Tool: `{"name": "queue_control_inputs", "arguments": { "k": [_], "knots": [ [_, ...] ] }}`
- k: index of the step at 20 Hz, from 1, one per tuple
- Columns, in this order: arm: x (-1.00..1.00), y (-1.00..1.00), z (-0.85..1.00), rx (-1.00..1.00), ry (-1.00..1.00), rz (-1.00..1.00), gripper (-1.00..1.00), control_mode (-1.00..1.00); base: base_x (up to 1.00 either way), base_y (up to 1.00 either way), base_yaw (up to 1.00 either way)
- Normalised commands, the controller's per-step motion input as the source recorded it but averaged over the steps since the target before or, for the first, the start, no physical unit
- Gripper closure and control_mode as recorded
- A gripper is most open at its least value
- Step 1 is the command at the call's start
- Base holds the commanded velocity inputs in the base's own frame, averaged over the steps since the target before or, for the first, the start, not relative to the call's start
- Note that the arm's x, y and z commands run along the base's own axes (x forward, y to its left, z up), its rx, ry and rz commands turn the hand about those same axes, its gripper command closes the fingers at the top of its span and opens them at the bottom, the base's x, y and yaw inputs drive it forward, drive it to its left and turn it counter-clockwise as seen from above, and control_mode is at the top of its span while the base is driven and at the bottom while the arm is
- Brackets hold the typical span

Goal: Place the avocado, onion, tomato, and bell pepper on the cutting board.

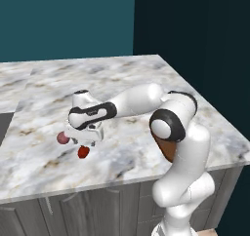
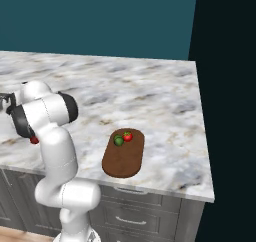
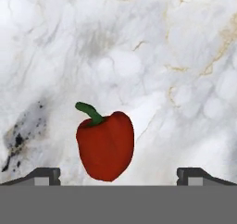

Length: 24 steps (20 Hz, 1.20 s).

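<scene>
Marble bench (image 1: 146, 79) runs before a teal wall. Near its front edge the tool (image 3: 118, 174) hovers spread wide, its tips above the bell pepper (image 3: 105, 144), not touching it. Just beside lies the onion (image 1: 62, 138). Well apart, the cutting board (image 2: 125, 161) carries the avocado (image 2: 118, 141) and tomato (image 2: 128, 136), touching.

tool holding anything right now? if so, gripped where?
Nothing held. The tool is open over the counter, with the bell pepper lying loose below its fingertips, clear of both.
</scene>
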Motion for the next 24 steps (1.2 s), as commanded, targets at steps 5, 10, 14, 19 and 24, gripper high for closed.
{"name": "queue_control_inputs", "arguments": {
  "k": [5,10,14,19,24],
  "knots": [
    [0.02,0.13,-0.12,-0.05,-0.05,-0.02,-1.00,-1.00,0.00,0.00,0.00],
    [-0.20,-0.19,-0.28,-0.01,0.00,-0.01,-1.00,-1.00,0.00,0.00,0.00],
    [-0.14,-0.37,-0.44,-0.02,0.00,-0.01,-1.00,-1.00,0.00,0.00,0.00],
    [0.00,-0.11,-0.41,-0.05,-0.03,0.00,-1.00,-1.00,0.00,0.00,0.00],
    [0.03,0.13,-0.23,-0.02,-0.06,0.00,-1.00,-1.00,0.00,0.00,0.00]
  ]
}}
